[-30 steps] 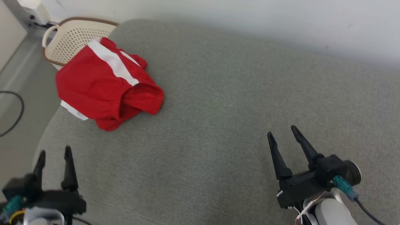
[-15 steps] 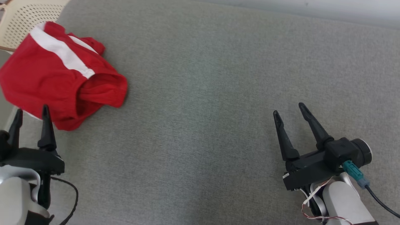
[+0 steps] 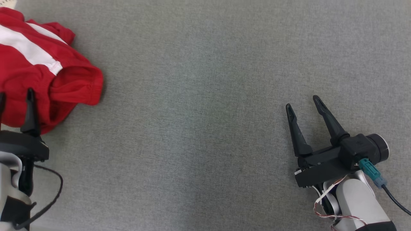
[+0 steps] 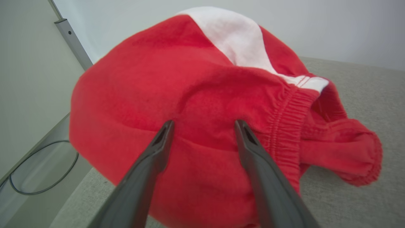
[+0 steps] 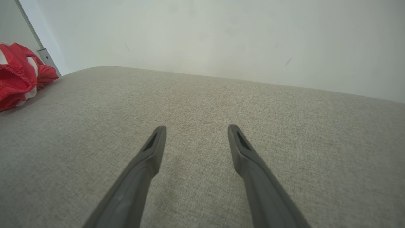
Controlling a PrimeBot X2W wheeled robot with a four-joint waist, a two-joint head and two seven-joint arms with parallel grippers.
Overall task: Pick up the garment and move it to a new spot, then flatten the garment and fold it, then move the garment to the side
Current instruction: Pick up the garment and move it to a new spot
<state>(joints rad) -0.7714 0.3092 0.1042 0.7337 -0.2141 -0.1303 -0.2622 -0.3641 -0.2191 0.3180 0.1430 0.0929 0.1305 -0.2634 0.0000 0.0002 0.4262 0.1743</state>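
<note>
The red garment (image 3: pixel 69 81) with a white stripe lies bunched at the far left of the grey cushion (image 3: pixel 199 96). The left hand (image 4: pixel 204 126) is spread, its 2 fingers pointing into the near side of the heap, at or just short of the cloth, with nothing pinched. The right hand (image 3: pixel 302 101) is spread too, over bare cushion well apart on the right. This looks like step 1, the pickup. Next, the left hand should push in and close on a thick fold, then lift.
</note>
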